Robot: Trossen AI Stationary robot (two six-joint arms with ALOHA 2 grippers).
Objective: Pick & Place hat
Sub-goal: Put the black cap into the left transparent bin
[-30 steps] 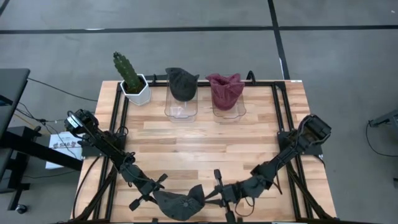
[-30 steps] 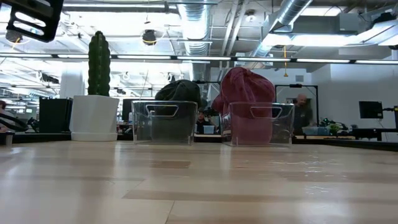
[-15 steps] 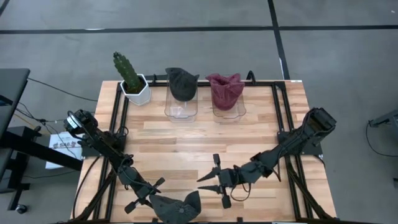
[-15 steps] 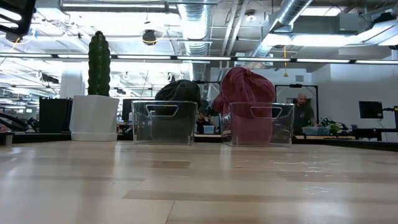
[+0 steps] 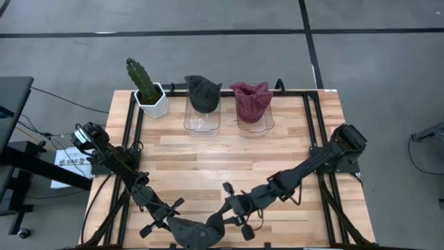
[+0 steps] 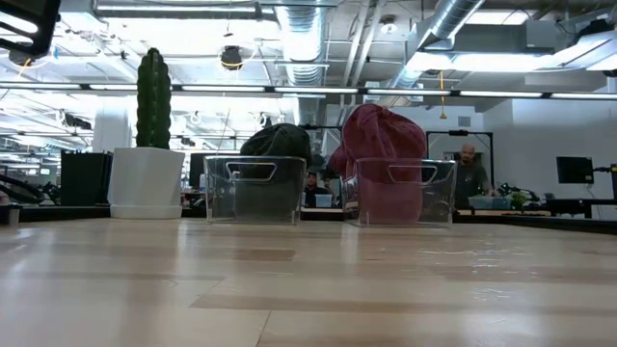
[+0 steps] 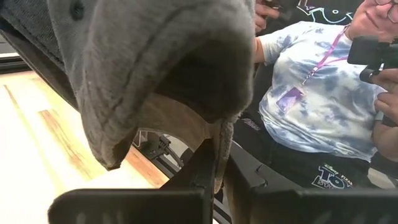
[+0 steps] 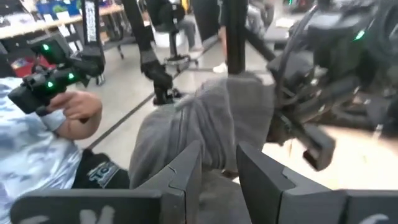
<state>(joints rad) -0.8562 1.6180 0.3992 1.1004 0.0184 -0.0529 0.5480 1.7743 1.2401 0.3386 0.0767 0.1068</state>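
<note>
— Where's the grey hat [image 5: 200, 230]?

— At six o'clock on the desk [image 5: 229, 156], at its near edge, pinched in the left hand [image 5: 182, 226].

— And the right hand [image 5: 232, 208]?

— Just beside the hat's right side, fingers spread around a fold of it.

— Anything else?

— At twelve o'clock, a dark hat [image 5: 202, 93] and a maroon hat [image 5: 251, 101] sit in clear bins, a cactus [image 5: 142, 78] beside them.

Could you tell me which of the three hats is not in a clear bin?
The grey hat at the near edge, held by the left gripper; the dark and maroon hats sit in bins.
</note>
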